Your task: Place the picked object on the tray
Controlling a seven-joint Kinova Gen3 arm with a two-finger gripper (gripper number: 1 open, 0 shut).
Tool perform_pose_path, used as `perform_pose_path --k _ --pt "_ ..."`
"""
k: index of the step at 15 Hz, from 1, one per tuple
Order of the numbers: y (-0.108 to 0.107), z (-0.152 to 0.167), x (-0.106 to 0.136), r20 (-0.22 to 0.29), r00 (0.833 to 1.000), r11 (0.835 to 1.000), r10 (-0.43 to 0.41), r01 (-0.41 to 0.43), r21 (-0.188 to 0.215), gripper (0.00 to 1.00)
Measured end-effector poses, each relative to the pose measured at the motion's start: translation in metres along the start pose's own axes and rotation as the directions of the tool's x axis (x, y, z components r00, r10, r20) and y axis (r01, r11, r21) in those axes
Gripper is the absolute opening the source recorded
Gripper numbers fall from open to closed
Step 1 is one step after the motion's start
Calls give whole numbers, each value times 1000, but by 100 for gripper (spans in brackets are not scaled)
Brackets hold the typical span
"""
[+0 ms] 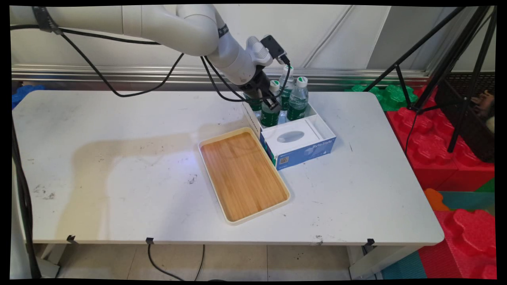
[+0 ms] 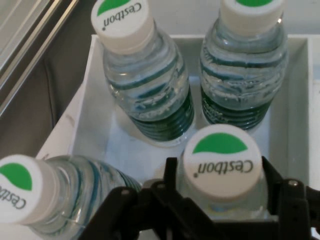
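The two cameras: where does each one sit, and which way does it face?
Main view: above the table's near side, looking down across the white table to the wall; it shows the white arm and black two-finger gripper, beside a bamboo tray with a cream rim.
Hand view: on the hand, looking down along the gripper into a white open box; its fingers flank a bottle cap.
Shared: the clear green-labelled water bottle with a white cap between the fingers, its neighbour bottles and the box.

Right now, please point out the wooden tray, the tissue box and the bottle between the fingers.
wooden tray point(image 1: 242, 174), main view, bamboo floor.
tissue box point(image 1: 305, 152), main view, blue side.
bottle point(image 2: 222, 162), hand view, white cap.
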Motion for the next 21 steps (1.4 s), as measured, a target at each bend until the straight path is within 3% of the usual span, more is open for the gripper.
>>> perform_pose_path --k 6,14,21 --pt "2 -17 1 -20 1000 999 -12 13 38 0" --pt "21 -79 10 -59 998 996 -1 6 84 0" --pt "69 -154 -3 -43 999 998 22 -19 67 0"
